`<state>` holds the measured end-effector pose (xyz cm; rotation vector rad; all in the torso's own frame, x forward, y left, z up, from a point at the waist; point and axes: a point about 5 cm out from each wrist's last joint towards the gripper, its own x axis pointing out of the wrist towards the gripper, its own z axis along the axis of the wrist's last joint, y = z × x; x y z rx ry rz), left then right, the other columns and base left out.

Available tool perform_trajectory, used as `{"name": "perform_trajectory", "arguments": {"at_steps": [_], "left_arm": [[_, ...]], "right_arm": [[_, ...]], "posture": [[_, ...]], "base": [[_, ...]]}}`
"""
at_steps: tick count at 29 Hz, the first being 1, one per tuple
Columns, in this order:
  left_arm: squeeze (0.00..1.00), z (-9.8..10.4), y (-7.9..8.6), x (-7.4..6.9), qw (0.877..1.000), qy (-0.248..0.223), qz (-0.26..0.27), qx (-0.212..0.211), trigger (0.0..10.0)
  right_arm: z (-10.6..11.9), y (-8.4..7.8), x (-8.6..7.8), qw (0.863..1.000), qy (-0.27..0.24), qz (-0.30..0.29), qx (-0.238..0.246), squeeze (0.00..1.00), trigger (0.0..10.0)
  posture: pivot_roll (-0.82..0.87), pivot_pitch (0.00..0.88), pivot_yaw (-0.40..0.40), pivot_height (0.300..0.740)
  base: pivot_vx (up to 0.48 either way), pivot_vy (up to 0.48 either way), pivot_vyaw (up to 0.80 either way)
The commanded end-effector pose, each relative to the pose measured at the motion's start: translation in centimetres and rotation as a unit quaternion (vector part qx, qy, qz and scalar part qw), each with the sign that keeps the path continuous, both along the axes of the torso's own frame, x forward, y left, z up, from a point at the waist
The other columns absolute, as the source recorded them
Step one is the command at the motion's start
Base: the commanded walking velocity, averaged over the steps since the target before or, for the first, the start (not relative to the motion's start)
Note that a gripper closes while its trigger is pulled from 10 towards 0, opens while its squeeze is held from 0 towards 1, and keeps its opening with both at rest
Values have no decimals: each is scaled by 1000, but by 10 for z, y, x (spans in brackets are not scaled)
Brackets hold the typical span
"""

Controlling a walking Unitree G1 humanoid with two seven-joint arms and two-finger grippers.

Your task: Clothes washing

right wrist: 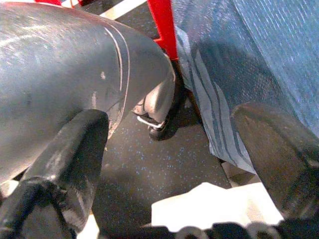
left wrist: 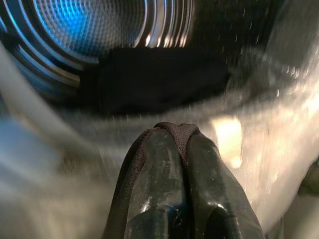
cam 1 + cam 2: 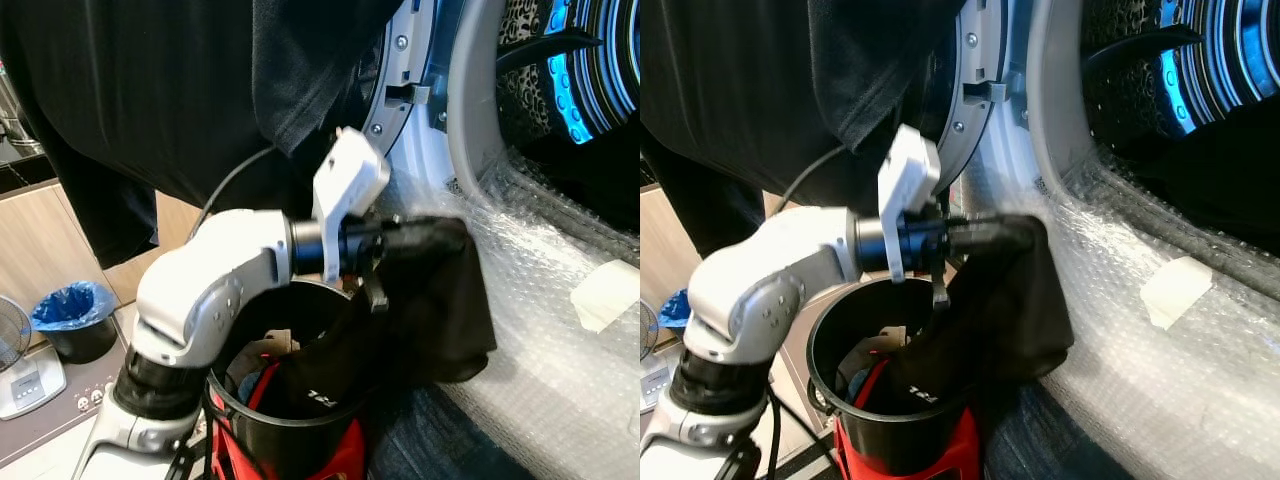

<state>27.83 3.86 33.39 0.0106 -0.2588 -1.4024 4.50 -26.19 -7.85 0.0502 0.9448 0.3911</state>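
Black garment [image 3: 440, 300] draped above black bucket [image 3: 290, 425]

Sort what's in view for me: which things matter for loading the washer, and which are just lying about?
Job:
left gripper, shut on the black garment
black bucket of clothes
washer drum
bubble wrap over the opening

Lying about:
blue-lined bin
fan

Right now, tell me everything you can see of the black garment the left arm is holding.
The black garment is soft, dark cloth, crumpled and hanging limp. Its top edge is pinched in the left gripper, whose black fingers are closed on a fold. From there it drapes down, its lower end inside the black bucket, where a small white print shows. Its side rests against the bubble wrap over the washer's front.
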Motion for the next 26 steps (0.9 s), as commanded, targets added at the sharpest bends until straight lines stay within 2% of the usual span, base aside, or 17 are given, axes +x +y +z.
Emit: {"name": "perform_trajectory", "arguments": {"at_steps": [1, 12, 14, 15, 20, 26], "left_arm": [[0, 13, 2, -1, 1000, -7, -7, -19, 10000], [0, 16, 2, 0, 1000, 2, -10, -21, 10000], [0, 28, -8, 11, 995, 48, -33, -76, 10000], [0, 30, -14, 19, 992, 76, -34, -93, 10000], [0, 20, -15, 26, 992, 99, -24, -78, 10000], [0, 21, -16, 28, 991, 105, -25, -80, 10000]], "right_arm": [[2, 3, 5, 1000, -8, 11, 20, 0, 10000], [3, 3, 5, 1000, -5, 13, 28, 0, 10000], [27, -1, 27, 989, -14, 53, 140, 0, 10000], [40, 0, 38, 977, -22, 84, 196, 0, 10000], [45, -2, 48, 975, -29, 96, 197, 0, 10000], [53, -1, 48, 973, -18, 93, 210, 0, 10000]], "posture": [[-86, 32, -4, 740], [-86, 32, -4, 740], [-105, 0, 3, 740], [-111, 0, 7, 740], [-119, 0, 17, 740], [-119, 0, 17, 740]], "base": [[0, 0, 0], [0, 0, 0], [0, 0, 0], [0, 0, 0], [0, 0, 0], [0, 0, 0]]}}
